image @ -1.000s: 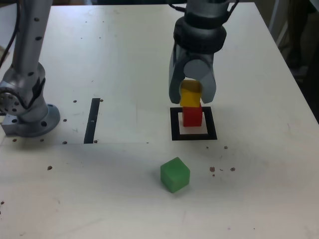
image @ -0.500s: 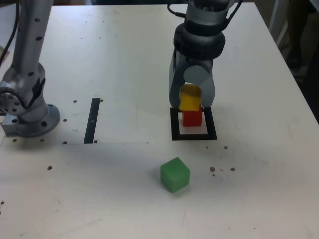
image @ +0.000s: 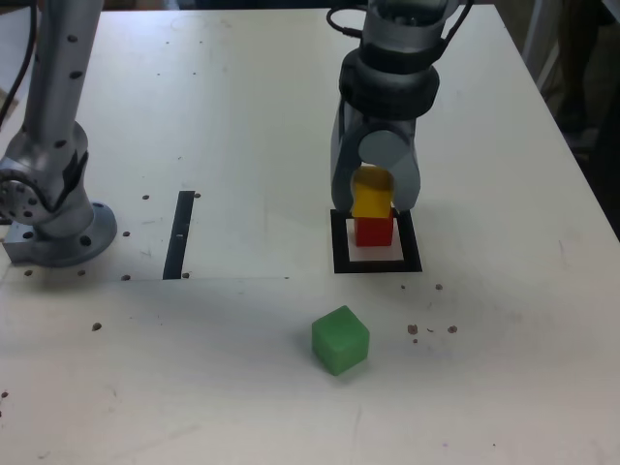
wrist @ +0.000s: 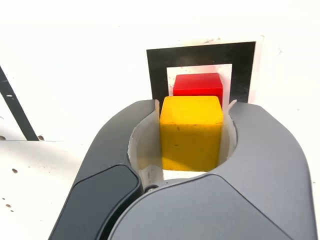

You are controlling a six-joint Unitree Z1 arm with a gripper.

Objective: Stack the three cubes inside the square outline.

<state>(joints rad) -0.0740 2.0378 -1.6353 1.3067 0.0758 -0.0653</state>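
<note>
My gripper hangs over the square outline and is shut on the yellow cube. The red cube sits on the outline's pale centre, directly under the yellow one. Whether the two touch I cannot tell. In the wrist view the yellow cube fills the space between the gripper's curved fingers, with the red cube and the black square outline beyond it. The green cube lies alone on the table, nearer the camera than the outline.
A thin black strip is marked on the table toward the exterior view's left. The arm's grey base stands at the left edge. Small dark specks dot the white tabletop.
The gripper has sunk a little with the yellow cube, bringing it down close onto the red cube. The green cube has not moved.
</note>
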